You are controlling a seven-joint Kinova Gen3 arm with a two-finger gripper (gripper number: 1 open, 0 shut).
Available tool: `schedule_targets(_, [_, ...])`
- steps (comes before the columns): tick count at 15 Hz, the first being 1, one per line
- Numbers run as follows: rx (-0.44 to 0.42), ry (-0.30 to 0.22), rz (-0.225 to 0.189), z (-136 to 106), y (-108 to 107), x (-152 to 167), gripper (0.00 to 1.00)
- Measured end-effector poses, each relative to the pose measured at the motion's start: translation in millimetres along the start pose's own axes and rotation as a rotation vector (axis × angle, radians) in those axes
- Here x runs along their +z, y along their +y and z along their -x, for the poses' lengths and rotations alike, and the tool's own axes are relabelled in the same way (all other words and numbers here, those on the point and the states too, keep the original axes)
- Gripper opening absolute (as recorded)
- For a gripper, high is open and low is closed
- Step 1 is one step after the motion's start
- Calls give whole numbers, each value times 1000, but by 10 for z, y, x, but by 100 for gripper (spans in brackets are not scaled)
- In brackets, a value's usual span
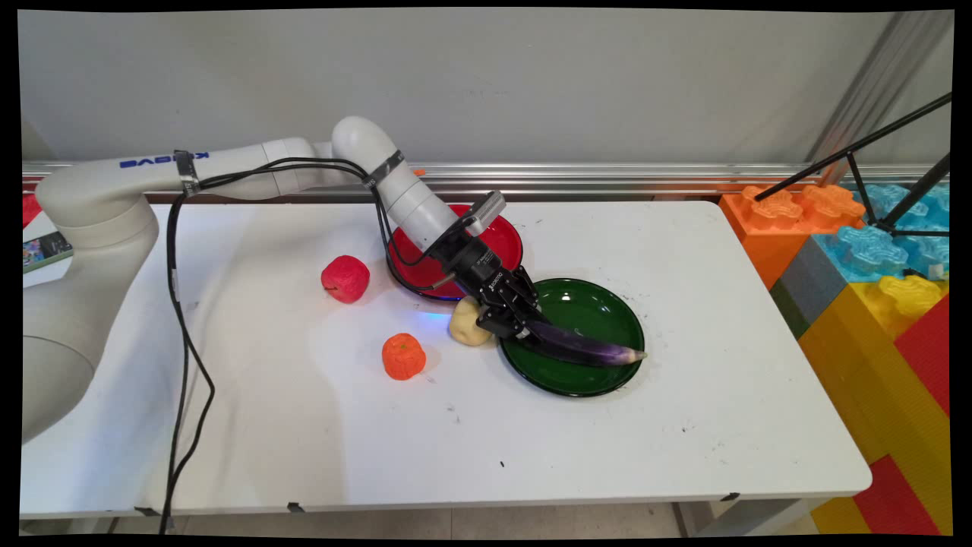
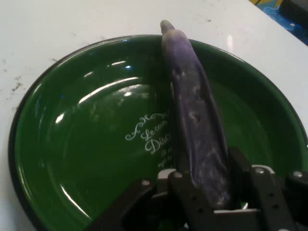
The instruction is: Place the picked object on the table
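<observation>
A long purple eggplant (image 1: 588, 350) lies across the near side of a green plate (image 1: 600, 300), its tip reaching just past the plate's right rim. My gripper (image 1: 524, 328) sits low over the plate's left edge, shut on the eggplant's thick end. In the hand view the eggplant (image 2: 192, 110) runs away from between the fingers (image 2: 243, 166) across the green plate (image 2: 86, 134), which has white lettering on its bottom. Whether the eggplant rests on the plate or hangs just above it is unclear.
A pale yellow fruit (image 1: 466, 323) touches the gripper's left side by the plate. A red plate (image 1: 503, 239) lies behind the hand. An orange (image 1: 403, 356) and a red apple (image 1: 345, 278) sit to the left. Big toy blocks (image 1: 873, 289) and black tripod legs (image 1: 858, 152) stand at the table's right end.
</observation>
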Motion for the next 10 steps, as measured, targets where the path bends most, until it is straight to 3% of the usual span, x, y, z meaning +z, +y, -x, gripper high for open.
schedule_targets(10, [-7, 74, -21, -266, 71, -273, 0])
